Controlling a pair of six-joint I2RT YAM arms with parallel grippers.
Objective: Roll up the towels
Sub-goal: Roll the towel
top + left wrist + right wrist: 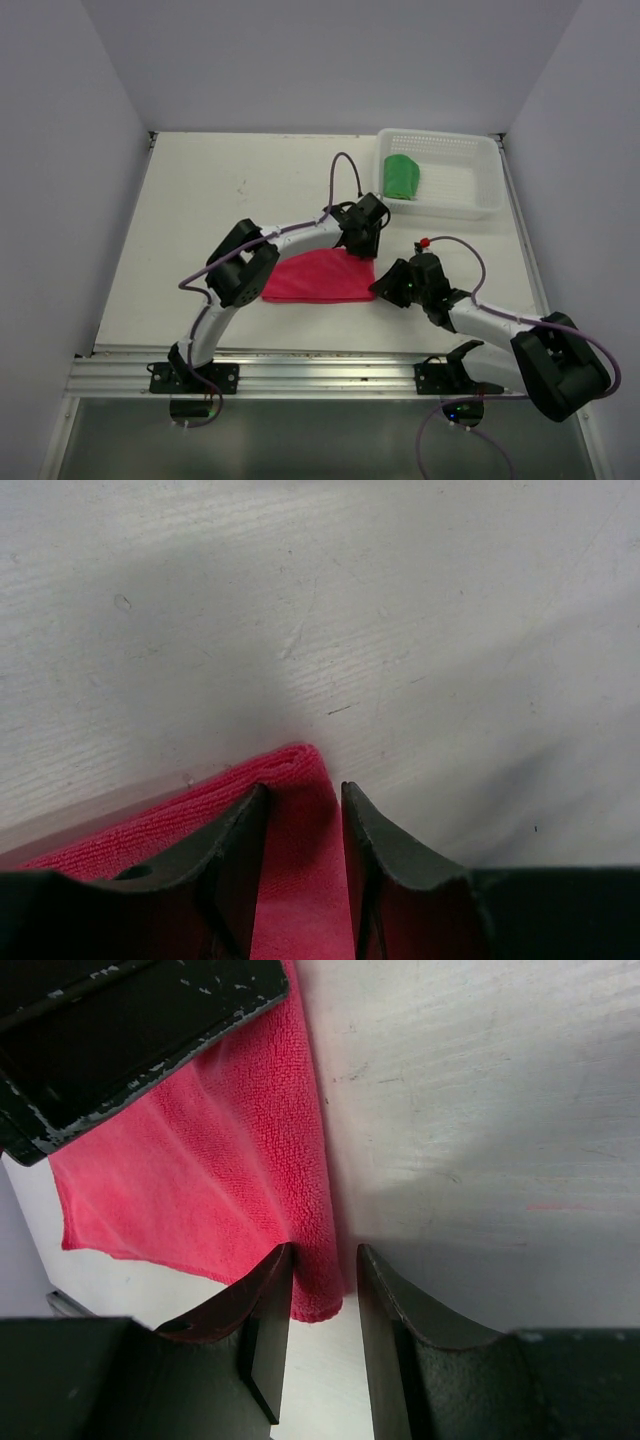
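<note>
Pink-red towel lies flat on the counter, long axis left to right. Left pincer straddles its far-right corner, and cloth fills the gap, so its grip cannot be told. Right pincer stands parted astride the near-right edge. Green towel sits in the basket.

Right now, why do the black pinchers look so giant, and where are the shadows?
Left wrist view: the left gripper fills the bottom because the camera sits right behind it, and soft shadows spread over the table. Right wrist view: the right gripper looms likewise, with shadow beside the pink-red towel, whose weave shows sharp. Top view: even light, no glare.
</note>
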